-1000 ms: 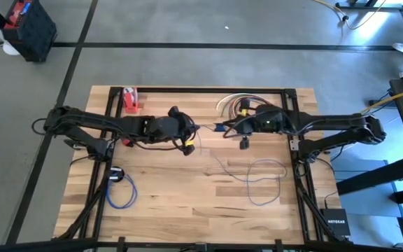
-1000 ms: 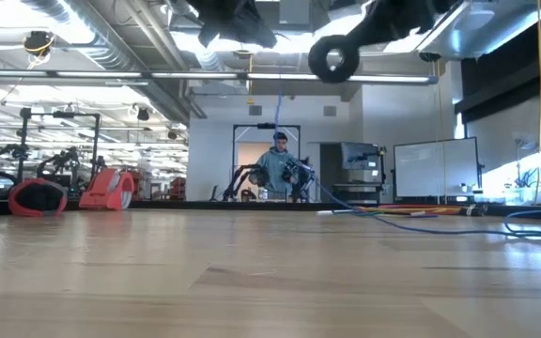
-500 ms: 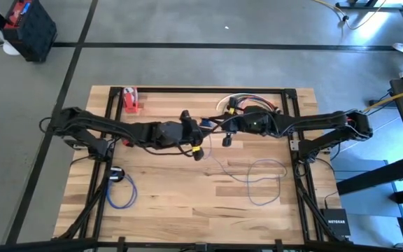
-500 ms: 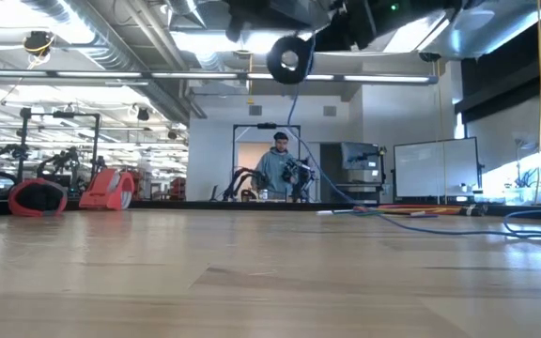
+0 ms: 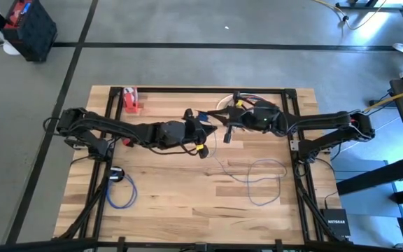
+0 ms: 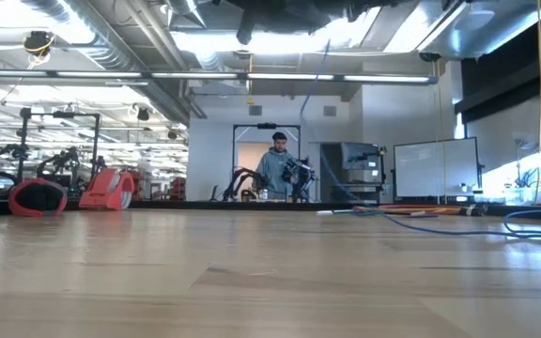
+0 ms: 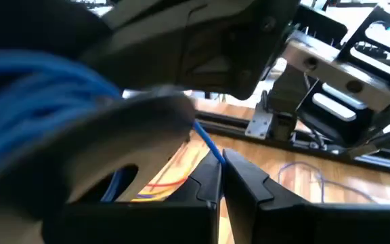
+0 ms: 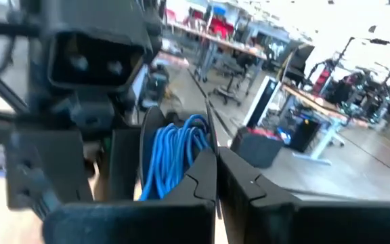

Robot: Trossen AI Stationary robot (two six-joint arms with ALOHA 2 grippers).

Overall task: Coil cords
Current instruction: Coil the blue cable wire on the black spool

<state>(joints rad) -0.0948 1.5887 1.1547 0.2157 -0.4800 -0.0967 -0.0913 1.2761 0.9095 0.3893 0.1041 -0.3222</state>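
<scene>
From above, two dark arms reach in from either side of a wooden table (image 5: 187, 203) and meet near its far middle. The left gripper (image 5: 200, 123) and the right gripper (image 5: 228, 120) sit just beside each other, tips facing. A thin blue cord (image 5: 266, 180) trails from between them toward the near right of the table, where its slack lies in a loose loop. The free length therefore lies nearer the right arm, running away from both grippers toward the table's near edge. A second blue cord (image 5: 133, 199) lies looped on the near left, by the left arm's base. A bundle of coloured cords (image 5: 231, 100) rests at the far edge behind the grippers.

From table height, both arms hang at the upper edge. The blue cord (image 6: 421, 226) drops from them in a thin line and lies along the tabletop to the right. A person (image 6: 278, 169) stands far back in the room.

The left wrist view shows the left gripper (image 7: 221, 177) with its fingers pressed together on the blue cord, which rises from the tips to a blurred blue bunch close by.

The right wrist view shows the right gripper (image 8: 217, 177) with its fingers also together, the thin dark rim of a cord spool held in the tips. A bunch of blue coils (image 8: 175, 152) hangs just beyond, on the spool held by the right gripper.
</scene>
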